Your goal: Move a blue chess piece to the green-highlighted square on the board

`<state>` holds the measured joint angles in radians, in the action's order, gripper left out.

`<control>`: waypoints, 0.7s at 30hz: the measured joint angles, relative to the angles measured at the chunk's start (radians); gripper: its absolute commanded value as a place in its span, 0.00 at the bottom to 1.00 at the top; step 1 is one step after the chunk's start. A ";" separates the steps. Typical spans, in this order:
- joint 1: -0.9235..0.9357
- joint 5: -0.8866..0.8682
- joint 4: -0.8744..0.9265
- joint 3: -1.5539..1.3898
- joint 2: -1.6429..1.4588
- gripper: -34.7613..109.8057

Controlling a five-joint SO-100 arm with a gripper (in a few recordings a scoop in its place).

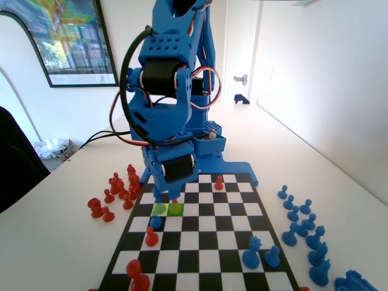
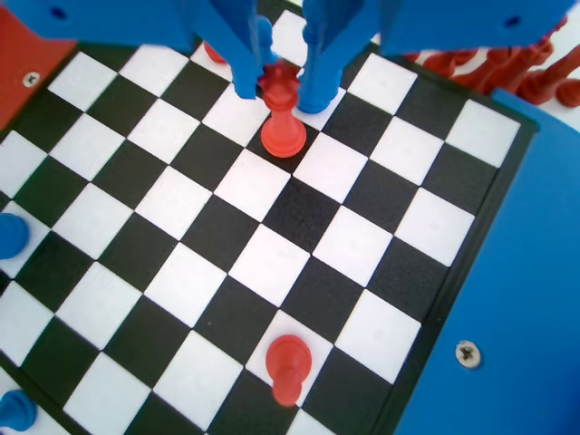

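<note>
A red piece (image 2: 283, 131) stands upright on the green-highlighted square (image 1: 179, 212), and it is also seen in the fixed view as the red piece (image 1: 176, 207). My gripper (image 2: 280, 91) is low over it, with its jaws pressed against both sides of the piece's head. In the fixed view the gripper (image 1: 168, 196) hangs just above that square. A small blue chess piece (image 1: 156, 222) stands one square diagonally nearer and to the left. In the wrist view this blue piece (image 2: 264, 38) peeks out beyond the left jaw. The board (image 1: 206, 242) lies flat.
A paler yellow-green square (image 1: 159, 209) adjoins the green one on its left. More red pieces (image 1: 151, 236) (image 1: 219, 182) (image 1: 136, 273) and two larger blue pieces (image 1: 251, 253) stand on the board. Red pieces (image 1: 121, 188) cluster off its left edge, blue ones (image 1: 303, 224) off its right.
</note>
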<state>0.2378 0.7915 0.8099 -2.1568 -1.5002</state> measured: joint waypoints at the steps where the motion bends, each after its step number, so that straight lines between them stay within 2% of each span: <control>1: 0.000 0.000 -0.002 0.000 0.000 0.30; 21: -0.028 0.002 -0.052 -0.009 0.000 0.25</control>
<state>0.2102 0.7931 0.7578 -2.1660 -1.5002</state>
